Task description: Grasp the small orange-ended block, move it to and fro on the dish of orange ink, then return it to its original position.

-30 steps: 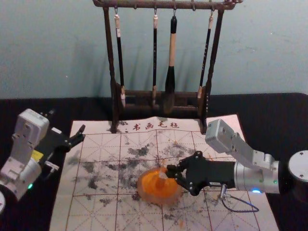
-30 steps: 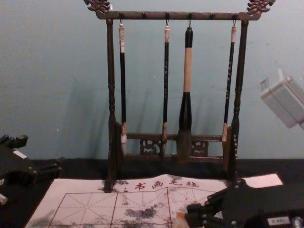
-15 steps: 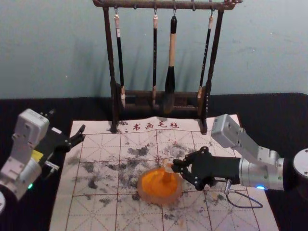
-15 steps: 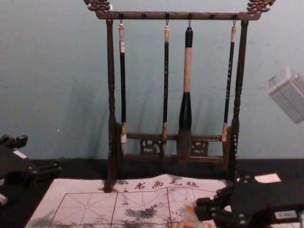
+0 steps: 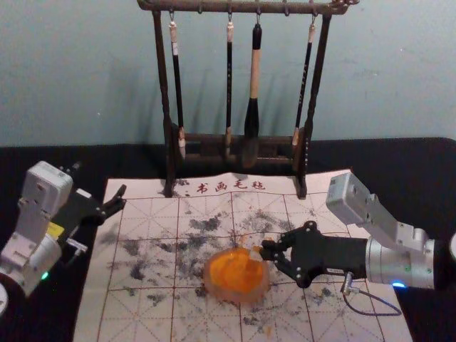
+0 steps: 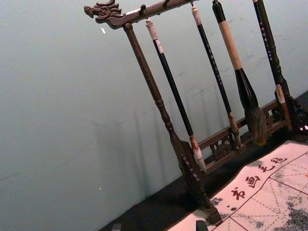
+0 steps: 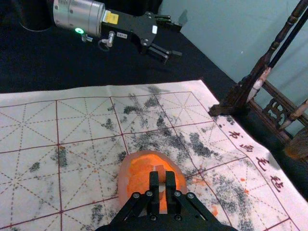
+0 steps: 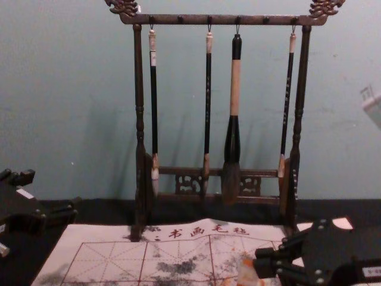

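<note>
Over on the left, the left hand (image 5: pixel 100 179) hangs idle above the black desk (image 5: pixel 92 160), its two fingers spread wide, just beside the mat's (image 5: pixel 142 313) left edge. A broad stretch of stained mat lies between it and the dish (image 5: pixel 211 286). Behind, the rack (image 5: pixel 163 78) stands at the mat's far side with four brushes (image 5: pixel 229 85) hanging, well apart from the dish; the left wrist view catches its dragon-head end. The head view takes in the dish's whole round and its orange ink (image 5: pixel 226 268), while the chest view gives the side of the block (image 8: pixel 246 273), pale and smeared orange. It's over the dish's right, far part; whether it touches ink, I can't tell. The right hand (image 5: pixel 264 250) grips it between narrowed fingers, reaching in across the mat's right edge.
</note>
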### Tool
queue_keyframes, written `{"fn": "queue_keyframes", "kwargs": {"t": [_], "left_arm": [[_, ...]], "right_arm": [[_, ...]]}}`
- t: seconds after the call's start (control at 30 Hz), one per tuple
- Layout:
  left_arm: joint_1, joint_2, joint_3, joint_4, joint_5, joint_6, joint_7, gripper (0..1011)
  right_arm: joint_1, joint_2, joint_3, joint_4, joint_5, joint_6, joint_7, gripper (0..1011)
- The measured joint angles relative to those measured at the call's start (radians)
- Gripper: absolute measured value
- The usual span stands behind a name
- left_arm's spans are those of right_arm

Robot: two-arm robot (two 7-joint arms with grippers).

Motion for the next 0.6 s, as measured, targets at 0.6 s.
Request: {"fn": "queue_keyframes", "kwargs": {"t": [0.6], "left_arm": [[0.000, 0.000, 0.000, 0.000, 0.000, 0.000, 0.000, 1001]], "right_arm": [[-0.068, 0.051, 0.083, -0.079, 0.066, 0.005, -0.055, 49]]}}
